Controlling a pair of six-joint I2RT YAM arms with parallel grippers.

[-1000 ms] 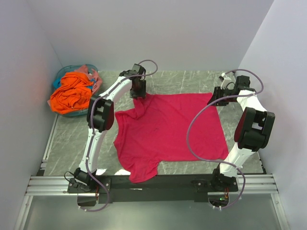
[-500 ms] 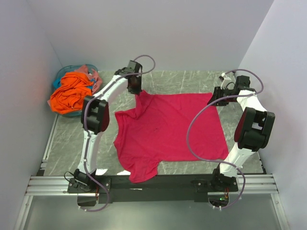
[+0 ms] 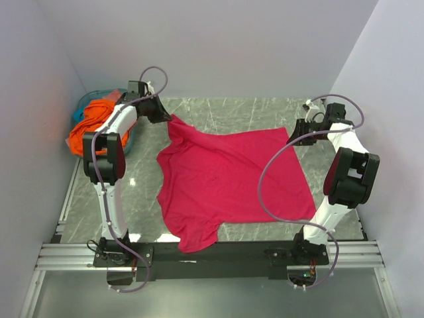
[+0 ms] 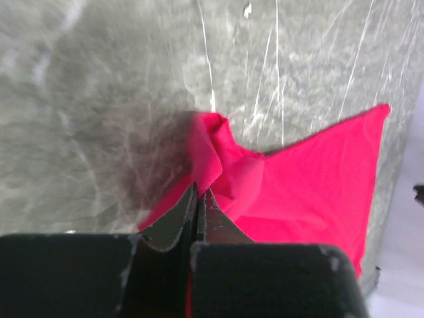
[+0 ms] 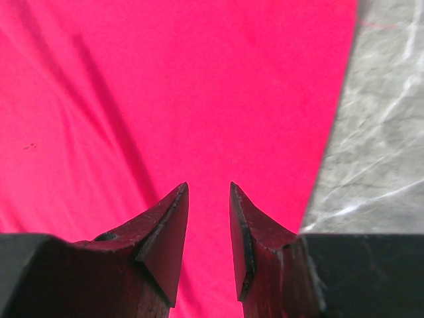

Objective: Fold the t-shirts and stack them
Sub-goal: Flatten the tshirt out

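A crimson-pink t-shirt [image 3: 232, 179] lies spread on the marble table, its far-left corner drawn out toward the basket. My left gripper [image 3: 169, 118] is shut on that corner. In the left wrist view its jaws [image 4: 197, 189] pinch a bunched fold of the crimson cloth [image 4: 298, 179]. My right gripper [image 3: 295, 138] hovers open over the shirt's far-right corner. In the right wrist view its fingers [image 5: 209, 189] stand apart above flat crimson cloth [image 5: 165, 86], holding nothing. A bright orange t-shirt [image 3: 96, 129] is heaped in the basket at far left.
The round teal basket [image 3: 85, 106] sits in the far-left corner against the walls. Bare marble table [image 3: 99, 199] shows left of the shirt and along its right side [image 5: 377, 132]. White walls close in on three sides.
My left gripper shut on the shirt's far-left corner and swung left toward the basket, stretching that corner out. The right arm stayed still.
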